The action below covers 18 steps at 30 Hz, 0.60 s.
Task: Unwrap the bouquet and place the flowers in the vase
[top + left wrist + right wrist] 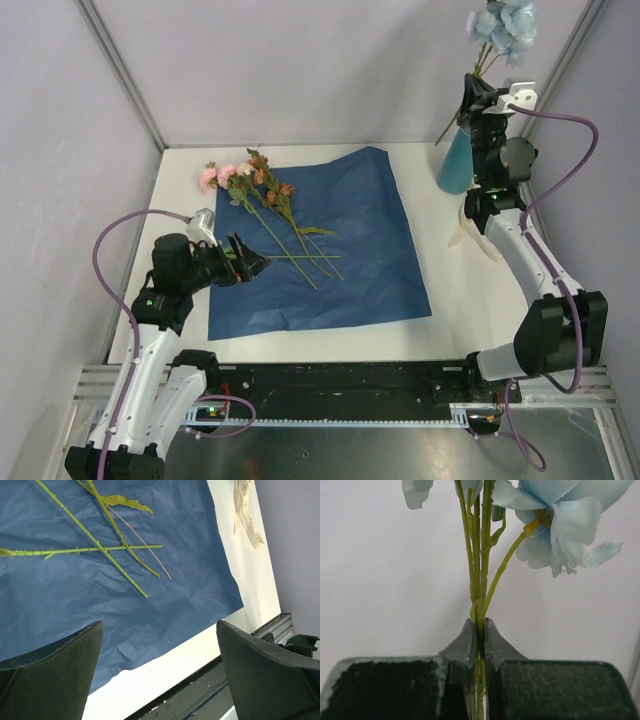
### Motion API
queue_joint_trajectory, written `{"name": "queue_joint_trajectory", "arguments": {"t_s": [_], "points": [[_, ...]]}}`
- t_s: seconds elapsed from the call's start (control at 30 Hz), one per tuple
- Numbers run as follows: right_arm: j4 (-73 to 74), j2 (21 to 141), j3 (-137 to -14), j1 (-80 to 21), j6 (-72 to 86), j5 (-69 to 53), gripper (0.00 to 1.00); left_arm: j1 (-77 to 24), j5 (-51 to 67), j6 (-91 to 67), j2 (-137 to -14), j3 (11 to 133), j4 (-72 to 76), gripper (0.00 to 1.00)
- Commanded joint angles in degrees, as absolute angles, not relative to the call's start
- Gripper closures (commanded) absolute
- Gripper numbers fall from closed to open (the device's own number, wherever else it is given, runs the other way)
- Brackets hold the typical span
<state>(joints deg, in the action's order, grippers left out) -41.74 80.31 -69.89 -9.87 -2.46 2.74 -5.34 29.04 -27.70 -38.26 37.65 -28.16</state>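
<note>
White table (458, 300) under flat dark blue paper (350, 250), teal vase (455, 168), cream ribbon (467, 236).

There were one dark blue paper sheet (340, 240), one cream ribbon (245, 510), one teal vase (455, 165), one pale blue blossom sprig (505, 25), three long green stems (125, 548) and one thin brown stem (145, 550).

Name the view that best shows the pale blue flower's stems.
Right wrist: the stems run up the centre, pinched between the shut jaws of the right gripper. Top external shows them small and distant, near the vase. Left wrist shows none of them.
</note>
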Motion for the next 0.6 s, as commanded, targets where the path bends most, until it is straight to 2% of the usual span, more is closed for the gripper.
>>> {"name": "queue_joint_trajectory", "arguments": {"t_s": [0.0,0.57], "points": [[-57.91,83.85,-72.13,-6.93,-7.82,4.77,1.00,-5.09,28.03,-25.93,-38.59,40.49,-28.85,0.01],[-65.51,94.68,-73.89,2.79,-5.31,2.06,1.00,-4.23,27.06,-25.97,-37.65,40.47,-29.15,0.00]]}}
